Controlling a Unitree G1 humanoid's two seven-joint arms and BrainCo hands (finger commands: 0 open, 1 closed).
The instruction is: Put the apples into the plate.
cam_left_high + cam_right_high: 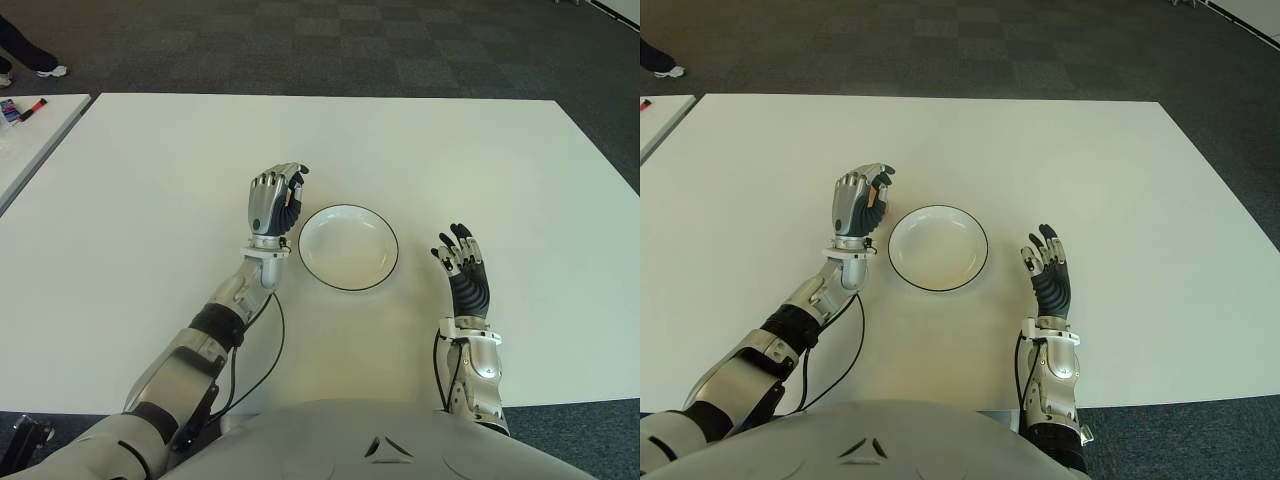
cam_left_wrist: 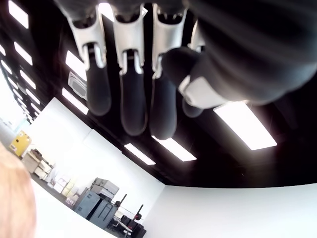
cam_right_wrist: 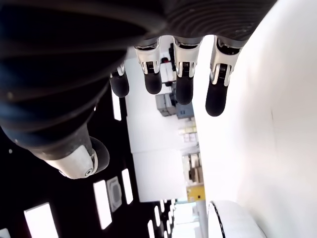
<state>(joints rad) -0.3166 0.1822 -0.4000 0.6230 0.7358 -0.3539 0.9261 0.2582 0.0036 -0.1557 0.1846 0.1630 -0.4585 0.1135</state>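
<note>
Empty, the right hand's fingers hang loosely spread.

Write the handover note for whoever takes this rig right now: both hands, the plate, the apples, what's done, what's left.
Left hand: raised just left of the plate, fingers partly curled, holding nothing.
Right hand: right of the plate, fingers open, holding nothing.
Plate: mid-table, nothing in it.
Apples: none show in any view; a blurred orange patch at the left wrist view's edge can't be identified.
Done: nothing in the plate.
Left: find the apples and put them in.
</note>
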